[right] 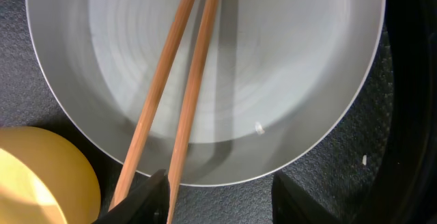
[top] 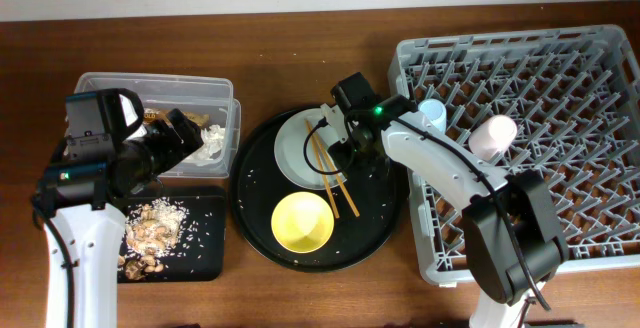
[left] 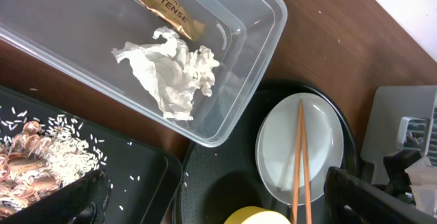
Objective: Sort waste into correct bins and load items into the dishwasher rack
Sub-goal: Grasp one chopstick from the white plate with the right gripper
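Chopsticks (right: 193, 80) on plate (right: 287, 67) beneath parted right jaws; tissue (left: 174, 74) in tub (left: 68, 39); left jaws apart

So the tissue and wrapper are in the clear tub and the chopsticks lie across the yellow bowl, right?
No: the chopsticks lie across the plate, not the yellow bowl; the left wrist view shows it. The rest is right.

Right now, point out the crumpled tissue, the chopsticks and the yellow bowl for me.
crumpled tissue (left: 174, 70), left wrist view, middle of the wad.
chopsticks (right: 194, 80), right wrist view, shaft of the right-hand stick, over the plate.
yellow bowl (top: 302, 221), overhead view, centre of its inside.
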You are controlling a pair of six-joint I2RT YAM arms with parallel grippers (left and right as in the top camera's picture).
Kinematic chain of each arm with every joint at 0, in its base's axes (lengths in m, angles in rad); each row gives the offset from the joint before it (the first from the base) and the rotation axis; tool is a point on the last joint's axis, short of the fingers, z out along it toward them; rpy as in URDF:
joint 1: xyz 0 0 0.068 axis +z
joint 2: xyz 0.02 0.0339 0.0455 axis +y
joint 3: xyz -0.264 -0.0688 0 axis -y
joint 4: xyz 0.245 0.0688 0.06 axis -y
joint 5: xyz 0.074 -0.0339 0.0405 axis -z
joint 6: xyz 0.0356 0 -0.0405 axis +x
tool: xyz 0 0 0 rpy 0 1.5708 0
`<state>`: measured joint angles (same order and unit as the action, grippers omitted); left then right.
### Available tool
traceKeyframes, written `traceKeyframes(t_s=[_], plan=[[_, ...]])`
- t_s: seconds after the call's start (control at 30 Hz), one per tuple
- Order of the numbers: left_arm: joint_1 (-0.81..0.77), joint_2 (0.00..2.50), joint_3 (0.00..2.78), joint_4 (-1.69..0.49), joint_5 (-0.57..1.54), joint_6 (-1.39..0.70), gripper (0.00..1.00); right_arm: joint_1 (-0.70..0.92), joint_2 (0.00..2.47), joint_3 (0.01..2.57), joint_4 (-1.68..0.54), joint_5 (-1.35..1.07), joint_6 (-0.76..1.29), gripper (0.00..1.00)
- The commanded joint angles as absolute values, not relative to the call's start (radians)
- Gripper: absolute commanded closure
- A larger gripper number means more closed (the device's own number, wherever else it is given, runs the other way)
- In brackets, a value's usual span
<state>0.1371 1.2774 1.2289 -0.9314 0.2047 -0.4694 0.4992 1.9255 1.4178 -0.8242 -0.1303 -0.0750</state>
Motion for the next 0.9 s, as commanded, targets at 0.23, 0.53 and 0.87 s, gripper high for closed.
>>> traceKeyframes(t_s=[0.23,0.53,0.87], plan=[[0.141,1.274,1.235,-0.929,0.201,-0.477,0.0,0.55,1.94,1.397,-0.765,-0.078,-0.126,0.53],[0.141,1.274,1.235,-0.929,0.201,-0.477,0.01,0.551,1.998,1.39,-0.748,-0.071,-0.122,0.55],[0.141,1.274,1.235,-0.929,0.201,-0.477,0.01,0.55,2.004,1.368,-0.739,-0.128,-0.12,0.64]])
